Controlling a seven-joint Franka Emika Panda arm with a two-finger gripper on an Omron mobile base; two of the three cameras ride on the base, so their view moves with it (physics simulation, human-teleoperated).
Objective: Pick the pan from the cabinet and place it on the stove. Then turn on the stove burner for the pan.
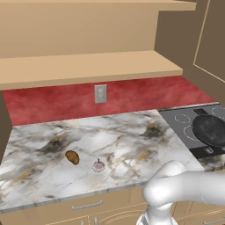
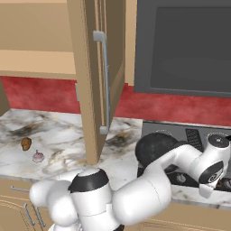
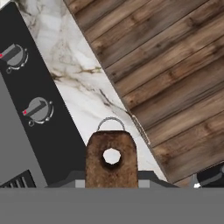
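The dark round pan (image 1: 211, 129) lies over the left part of the stove (image 1: 182, 127); whether it rests on the glass or hovers just above I cannot tell. In the right base view the pan (image 2: 153, 146) is partly covered by my forearm. My gripper (image 3: 111, 177) is shut on the pan's brown handle, whose holed end (image 3: 111, 155) points toward the counter's front edge. Two stove knobs (image 3: 38, 109) sit to the left of it. A stove burner ring (image 1: 182, 117) shows behind the pan. The cabinet (image 1: 88, 66) stands open, its shelf bare, its door (image 2: 97, 81) swung out.
A brown potato-like lump (image 1: 72, 157) and a small garlic bulb (image 1: 99, 165) lie on the marble counter (image 1: 123, 140) left of the stove. A dark appliance (image 2: 185, 45) hangs above the cooktop. Wooden floor (image 3: 175, 65) lies beyond the counter edge.
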